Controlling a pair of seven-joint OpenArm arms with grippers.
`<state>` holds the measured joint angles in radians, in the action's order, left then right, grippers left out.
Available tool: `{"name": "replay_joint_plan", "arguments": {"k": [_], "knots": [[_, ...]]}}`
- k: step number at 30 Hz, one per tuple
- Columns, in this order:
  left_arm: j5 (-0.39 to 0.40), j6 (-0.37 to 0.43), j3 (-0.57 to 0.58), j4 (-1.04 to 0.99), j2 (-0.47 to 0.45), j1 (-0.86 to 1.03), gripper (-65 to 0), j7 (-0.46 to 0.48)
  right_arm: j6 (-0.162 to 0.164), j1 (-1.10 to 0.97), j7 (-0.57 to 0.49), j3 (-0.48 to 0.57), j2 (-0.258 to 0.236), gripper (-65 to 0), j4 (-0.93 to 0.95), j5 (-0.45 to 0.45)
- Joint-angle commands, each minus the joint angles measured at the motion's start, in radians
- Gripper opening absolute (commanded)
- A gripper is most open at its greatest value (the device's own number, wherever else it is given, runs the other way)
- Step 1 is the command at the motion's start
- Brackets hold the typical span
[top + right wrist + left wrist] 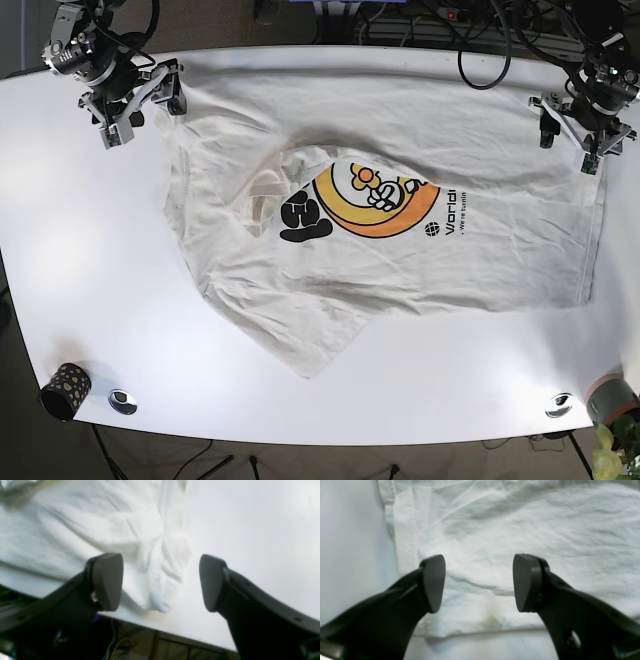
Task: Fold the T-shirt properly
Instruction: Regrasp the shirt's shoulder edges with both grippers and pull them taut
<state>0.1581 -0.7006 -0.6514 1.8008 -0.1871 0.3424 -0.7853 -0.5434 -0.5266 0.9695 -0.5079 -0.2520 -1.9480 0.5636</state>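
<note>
While the table (90,300) carries the shirt (400,270) spread crumpled across its middle (print facing up), my left gripper (479,583) hangs over a far corner, jaws apart, and my right gripper (161,582) over the other, jaws apart, both empty.

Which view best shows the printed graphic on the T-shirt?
The base view: the graphic on the T-shirt shows in part from above. Both wrist views show only plain white cloth between open jaws; no print.
</note>
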Motion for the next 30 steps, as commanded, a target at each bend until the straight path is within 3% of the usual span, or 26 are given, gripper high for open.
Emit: {"name": "replay_joint_plan", "arguments": {"k": [1, 16, 30], "knots": [[0.011, 0.002, -0.006, 0.009, -0.038, 0.013, -25.4, 0.016, 0.001, 0.001, -0.021, -0.005, -0.01, -21.2, 0.015, 0.014], [0.008, 0.002, -0.156, -0.095, -0.055, 0.013, -25.4, 0.022, -0.007, 0.03, -0.022, 0.004, -0.008, -21.2, 0.167, 0.016], [0.008, 0.002, -0.166, -0.198, -0.074, 0.007, -25.3, 0.022, -0.007, 0.032, -0.022, 0.004, 0.02, -21.2, 0.167, 0.016]]}}
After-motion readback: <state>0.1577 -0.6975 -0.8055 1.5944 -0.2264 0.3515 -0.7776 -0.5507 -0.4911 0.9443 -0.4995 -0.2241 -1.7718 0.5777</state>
